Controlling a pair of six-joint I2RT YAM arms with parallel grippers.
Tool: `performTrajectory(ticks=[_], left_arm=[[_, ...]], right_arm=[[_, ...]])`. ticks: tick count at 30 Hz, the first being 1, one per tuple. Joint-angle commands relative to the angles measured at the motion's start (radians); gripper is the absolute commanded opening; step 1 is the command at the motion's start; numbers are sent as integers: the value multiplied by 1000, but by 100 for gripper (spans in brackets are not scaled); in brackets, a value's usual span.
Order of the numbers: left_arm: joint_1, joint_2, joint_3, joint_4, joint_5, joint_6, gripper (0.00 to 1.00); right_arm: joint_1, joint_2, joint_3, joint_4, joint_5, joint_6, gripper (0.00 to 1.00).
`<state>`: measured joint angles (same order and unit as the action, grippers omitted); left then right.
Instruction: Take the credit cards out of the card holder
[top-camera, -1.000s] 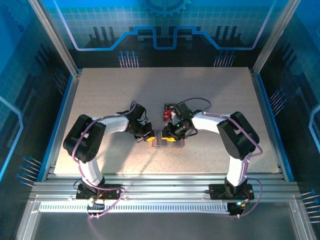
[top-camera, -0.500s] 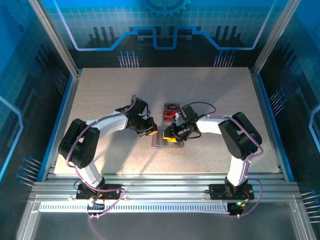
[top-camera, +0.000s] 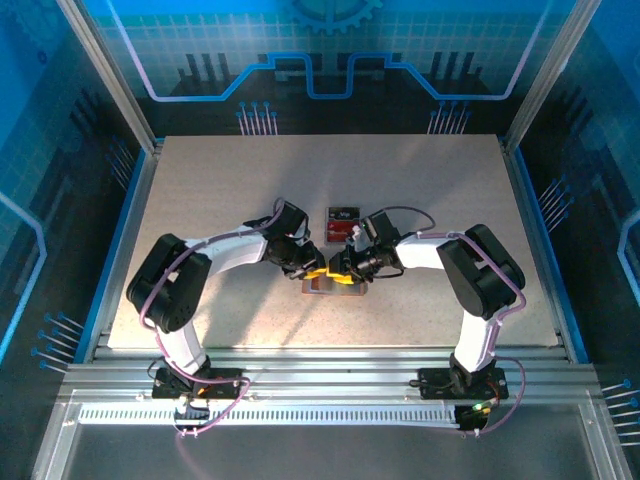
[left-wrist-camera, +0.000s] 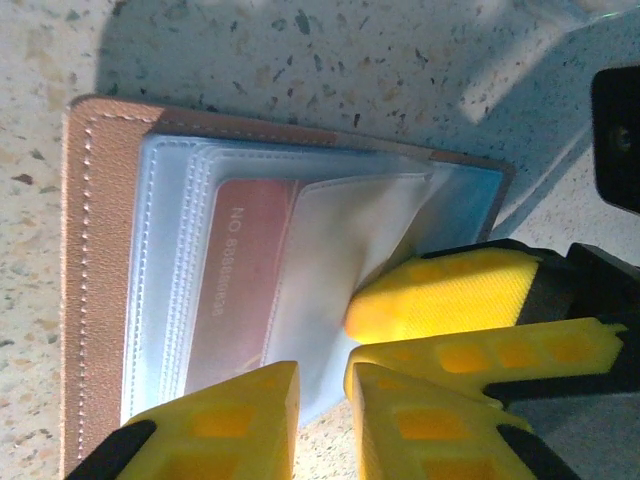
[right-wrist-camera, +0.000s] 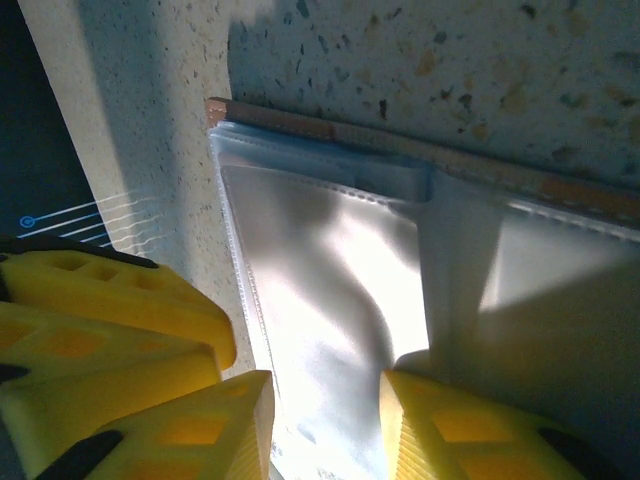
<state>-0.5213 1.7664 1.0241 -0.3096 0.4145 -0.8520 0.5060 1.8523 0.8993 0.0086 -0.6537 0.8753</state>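
1. While the card holder (left-wrist-camera: 95, 280) lies open mid-surface (top-camera: 200, 200), one card (left-wrist-camera: 235, 280) sits sleeved.
2. Left fingers (left-wrist-camera: 240, 420) barely parted, empty; right fingers (right-wrist-camera: 440, 430) half-open astride sleeve (right-wrist-camera: 330, 300), grip unclear.
3. Next: pinch card, slide out.

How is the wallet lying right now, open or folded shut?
Open: the wallet lies spread on the table, clear inner pockets facing up, one card showing through.

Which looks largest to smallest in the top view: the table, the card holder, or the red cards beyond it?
1. table
2. card holder, though partly covered
3. red cards, somewhat smaller
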Motion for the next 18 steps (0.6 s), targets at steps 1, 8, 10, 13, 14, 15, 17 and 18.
performTrajectory(ticks=[1,8,10,13,14,15,17,18], left_arm=[[-3,28,-11,-6,-17,-19,21],[-2,47,-10,-13,-33,-25,26],[-3,52,-9,-10,-34,-29,26],[-2,53,-1,-23,-42,-28,27],[-3,50,-2,-21,-45,-31,28],[-2,49,-4,-16,-46,-32,28],[-3,50,0,-18,-45,-32,29],[-3,50,1,-19,-43,-31,30]], right_arm=[[-18,-5,-40,14,-2,14,33],[-21,-1,-45,30,-12,24,33],[-22,-4,-48,30,-11,24,33],[-24,-5,-50,27,-15,23,32],[-24,-7,-50,27,-14,23,32],[-24,-10,-52,25,-12,22,32],[-27,-11,-54,25,-10,22,32],[-28,-8,-53,25,-13,22,32]])
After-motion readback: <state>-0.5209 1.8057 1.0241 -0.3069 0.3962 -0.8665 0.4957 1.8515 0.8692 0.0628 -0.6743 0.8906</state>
